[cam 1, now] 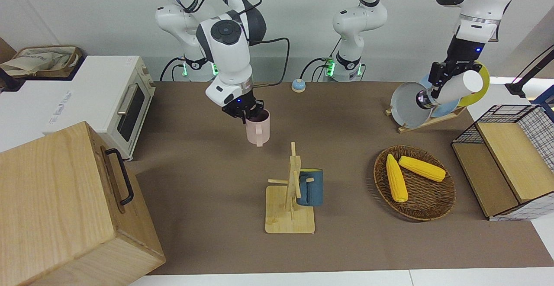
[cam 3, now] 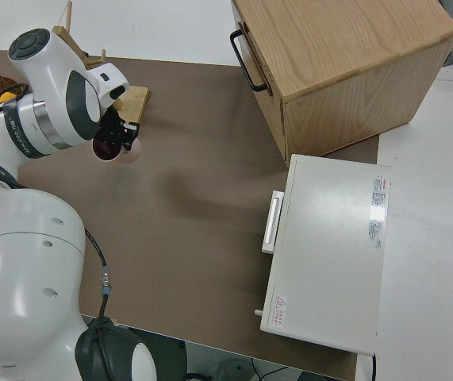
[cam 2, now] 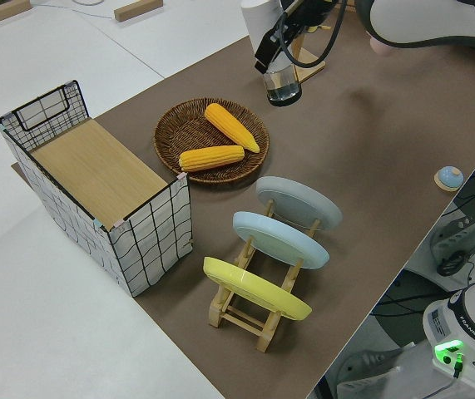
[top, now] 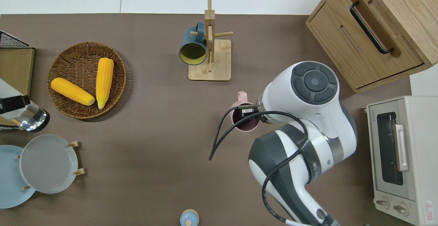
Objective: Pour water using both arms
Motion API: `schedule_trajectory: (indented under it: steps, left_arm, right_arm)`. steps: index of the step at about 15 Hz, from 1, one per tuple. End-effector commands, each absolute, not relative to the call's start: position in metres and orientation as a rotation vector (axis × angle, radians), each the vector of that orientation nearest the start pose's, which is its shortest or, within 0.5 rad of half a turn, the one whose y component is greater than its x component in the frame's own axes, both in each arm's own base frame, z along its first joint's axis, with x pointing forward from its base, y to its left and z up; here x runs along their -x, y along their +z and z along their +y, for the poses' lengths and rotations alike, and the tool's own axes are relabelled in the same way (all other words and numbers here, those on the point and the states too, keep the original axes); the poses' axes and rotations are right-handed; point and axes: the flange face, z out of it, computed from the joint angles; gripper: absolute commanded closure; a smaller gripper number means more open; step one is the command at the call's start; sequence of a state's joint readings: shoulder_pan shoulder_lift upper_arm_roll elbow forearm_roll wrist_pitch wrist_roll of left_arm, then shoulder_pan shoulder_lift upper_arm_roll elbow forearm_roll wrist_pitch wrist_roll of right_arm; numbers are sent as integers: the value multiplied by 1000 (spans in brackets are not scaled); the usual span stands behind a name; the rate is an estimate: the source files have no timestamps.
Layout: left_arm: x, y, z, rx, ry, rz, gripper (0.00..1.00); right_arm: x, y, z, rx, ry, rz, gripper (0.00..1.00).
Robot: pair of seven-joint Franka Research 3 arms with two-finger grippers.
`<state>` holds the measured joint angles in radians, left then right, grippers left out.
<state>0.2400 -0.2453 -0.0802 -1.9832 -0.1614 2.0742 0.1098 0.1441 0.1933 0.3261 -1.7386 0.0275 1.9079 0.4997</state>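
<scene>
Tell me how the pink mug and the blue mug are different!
The pink mug is pale pink, and the blue mug is dark blue. The right hand grips the pink mug by its rim and holds it upright. The blue mug hangs tipped over on the wooden mug rack, with no hand on it. Both are mugs with one handle.

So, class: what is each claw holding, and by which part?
The right claw grips the pink mug by its rim. The left claw holds a white bottle around its body, tilted.
</scene>
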Motion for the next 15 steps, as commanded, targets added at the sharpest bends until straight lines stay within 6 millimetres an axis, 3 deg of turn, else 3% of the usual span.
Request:
schedule_trajectory:
  steps: [1, 5, 7, 12, 13, 14, 15]
  left_arm:
    - [-476, 598, 45, 3133, -581, -130, 1000]
    - [-462, 579, 22, 3136, -525, -75, 1000]
    - [-456, 567, 10, 3140, -490, -46, 1000]
    - [-453, 562, 2, 3147, -477, -30, 1000]
    - [-453, 564, 2, 3145, -481, -29, 1000]
    - [-453, 563, 2, 3146, -477, -27, 1000]
    - [-453, 563, 2, 3147, -477, -28, 1000]
  right_arm:
    - [-533, 429, 333, 3006, 168, 313, 1000]
    - [-524, 392, 423, 2904, 188, 500, 1000]
    - [-522, 377, 457, 2867, 221, 570, 1000]
    - [-512, 325, 501, 2787, 243, 662, 1000]
    - [-512, 317, 502, 2796, 242, 650, 700]
    - [-512, 317, 502, 2802, 235, 649, 258]
    - [-511, 319, 504, 2801, 226, 646, 15]
